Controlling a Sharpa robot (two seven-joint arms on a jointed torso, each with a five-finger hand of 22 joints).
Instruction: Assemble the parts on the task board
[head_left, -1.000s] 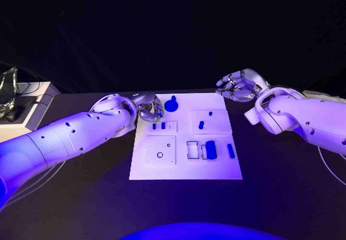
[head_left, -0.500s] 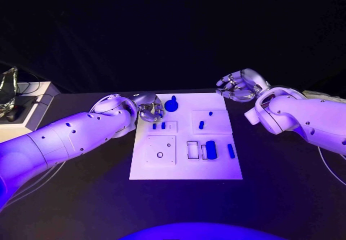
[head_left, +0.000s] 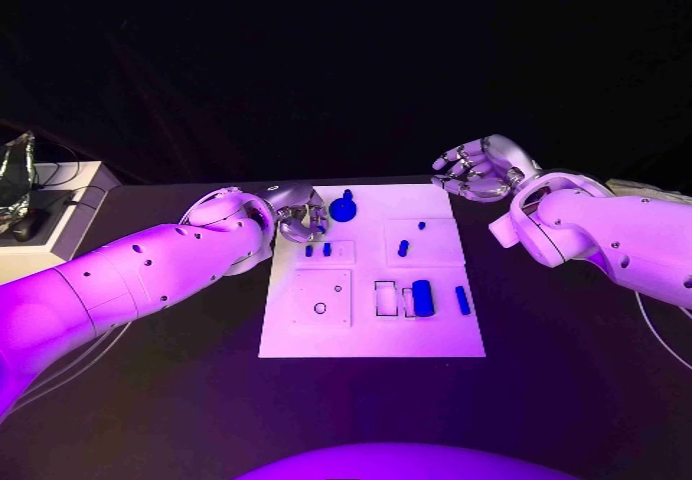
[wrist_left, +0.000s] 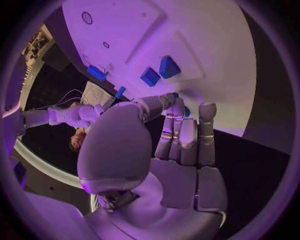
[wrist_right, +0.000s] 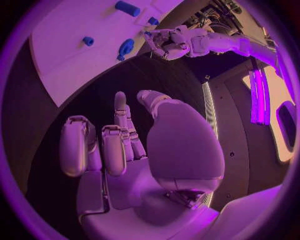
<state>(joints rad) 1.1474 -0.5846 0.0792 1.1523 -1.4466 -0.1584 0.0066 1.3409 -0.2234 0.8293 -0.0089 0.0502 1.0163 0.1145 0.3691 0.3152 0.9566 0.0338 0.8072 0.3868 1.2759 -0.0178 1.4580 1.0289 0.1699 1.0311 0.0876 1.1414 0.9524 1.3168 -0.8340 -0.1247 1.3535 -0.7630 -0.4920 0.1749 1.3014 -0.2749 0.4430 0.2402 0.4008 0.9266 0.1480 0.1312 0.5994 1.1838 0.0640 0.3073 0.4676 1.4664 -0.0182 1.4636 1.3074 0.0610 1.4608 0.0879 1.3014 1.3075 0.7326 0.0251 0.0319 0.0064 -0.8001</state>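
Observation:
The white task board lies in the middle of the table. A round blue part with a short stem lies at its far left corner. Small blue parts stand in a square plate, two more in the plate beside it. An oblong blue part and a thin bar lie at the near right. My left hand hovers at the board's far left edge, just beside the round part, fingers bent around a small blue part. My right hand hangs past the far right corner, loosely curled around nothing.
A pale box with cables stands at the table's left edge. A square plate with a small ring sits at the board's near left. Bare black table runs along the board's near side and both flanks.

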